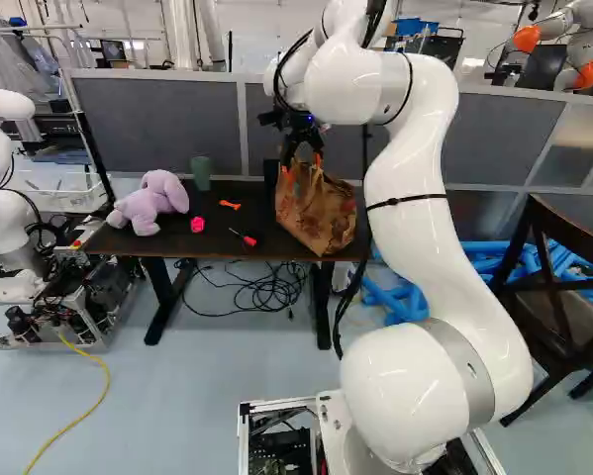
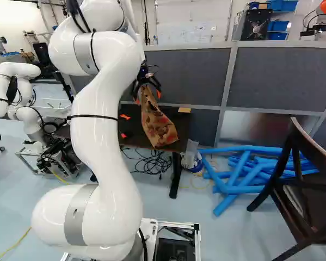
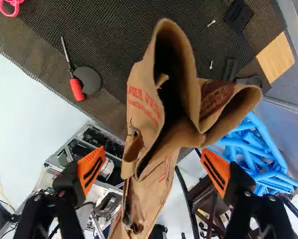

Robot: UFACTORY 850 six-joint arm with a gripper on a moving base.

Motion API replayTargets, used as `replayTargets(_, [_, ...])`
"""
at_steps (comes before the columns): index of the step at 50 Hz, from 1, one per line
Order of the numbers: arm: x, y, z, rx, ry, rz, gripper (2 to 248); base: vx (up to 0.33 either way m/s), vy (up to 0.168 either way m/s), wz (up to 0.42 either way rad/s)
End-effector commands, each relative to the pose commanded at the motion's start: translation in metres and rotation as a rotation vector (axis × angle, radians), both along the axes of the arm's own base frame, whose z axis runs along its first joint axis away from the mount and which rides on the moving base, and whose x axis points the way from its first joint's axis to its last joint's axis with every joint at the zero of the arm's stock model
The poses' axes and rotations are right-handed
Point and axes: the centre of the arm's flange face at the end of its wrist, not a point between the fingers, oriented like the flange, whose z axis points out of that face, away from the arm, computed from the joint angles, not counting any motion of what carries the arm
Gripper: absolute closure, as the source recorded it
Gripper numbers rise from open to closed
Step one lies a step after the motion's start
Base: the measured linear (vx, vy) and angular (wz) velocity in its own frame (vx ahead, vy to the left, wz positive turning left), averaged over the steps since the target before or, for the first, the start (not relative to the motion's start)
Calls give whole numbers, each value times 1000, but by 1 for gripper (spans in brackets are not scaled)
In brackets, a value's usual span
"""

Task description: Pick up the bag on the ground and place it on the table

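Near upper centre of the left base view, seemingly releasing bag (image 1: pixel 316 213) onto table (image 1: pixel 182 243), with 2 fingers of gripper (image 3: pixel 153 170) spread; next, withdraw gently.

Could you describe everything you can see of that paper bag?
The bag is brown and crumpled, apparently paper, with reddish print and a gaping, unevenly folded mouth. It slants at the front edge of the dark table. The fingers stand open on either side, not gripping it. It touches the tabletop.
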Motion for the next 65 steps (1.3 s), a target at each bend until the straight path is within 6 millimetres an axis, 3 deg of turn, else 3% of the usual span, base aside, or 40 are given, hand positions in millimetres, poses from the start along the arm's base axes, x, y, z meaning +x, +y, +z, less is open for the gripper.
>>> replayTargets(28, [-35,8,44,49,-19,-6,3,0,0,0])
replayTargets(65, [-81,-16,102,57,-84,-33,3,0,0,0])
